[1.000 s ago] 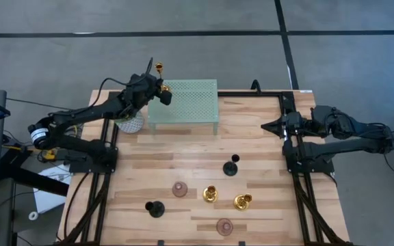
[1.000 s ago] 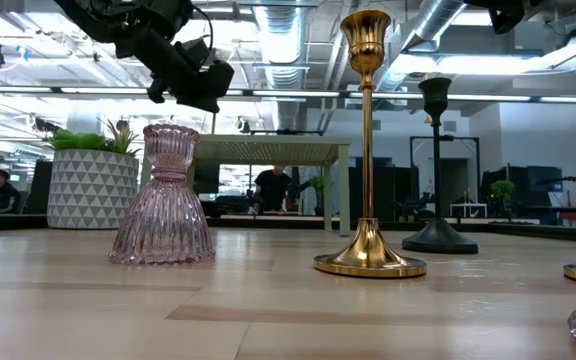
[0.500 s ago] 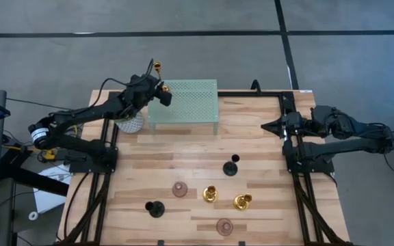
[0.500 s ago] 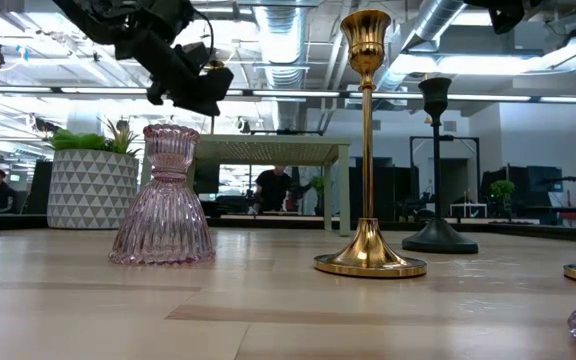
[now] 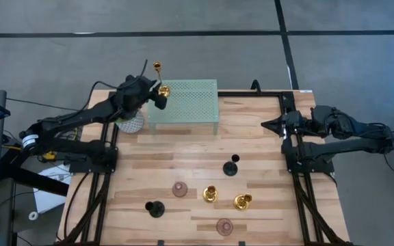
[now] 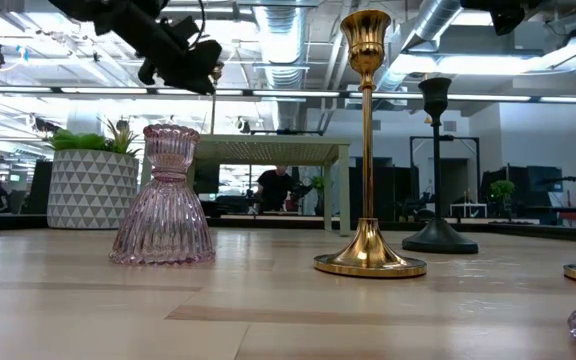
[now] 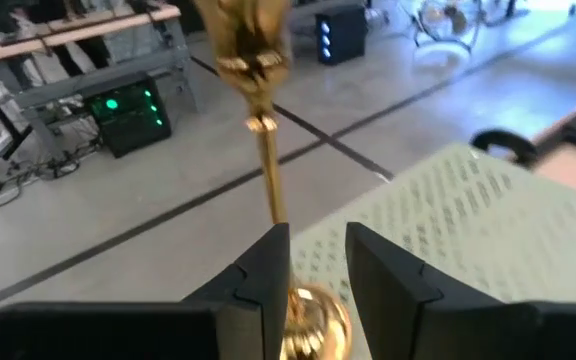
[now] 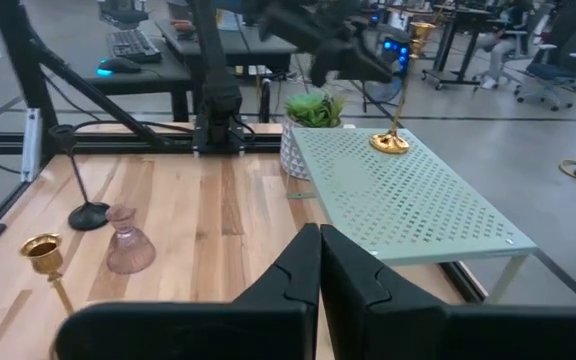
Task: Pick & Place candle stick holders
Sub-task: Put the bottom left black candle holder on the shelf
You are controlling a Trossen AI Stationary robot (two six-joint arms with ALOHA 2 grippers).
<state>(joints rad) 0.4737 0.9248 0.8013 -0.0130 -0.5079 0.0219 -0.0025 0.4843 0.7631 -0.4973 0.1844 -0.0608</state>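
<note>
On the wooden table stands a green rack, a gold holder at its corner. The left gripper has drawn back a little; its fingers flank the base, loosened. Placement looks done. The right gripper, pressed together, waits well apart.

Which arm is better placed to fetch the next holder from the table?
Probably the right. Its tool is shut and empty at the table's right edge, while the left tool is over the green perforated shelf beside a gold holder. The black holder sits nearest the right arm.
</note>
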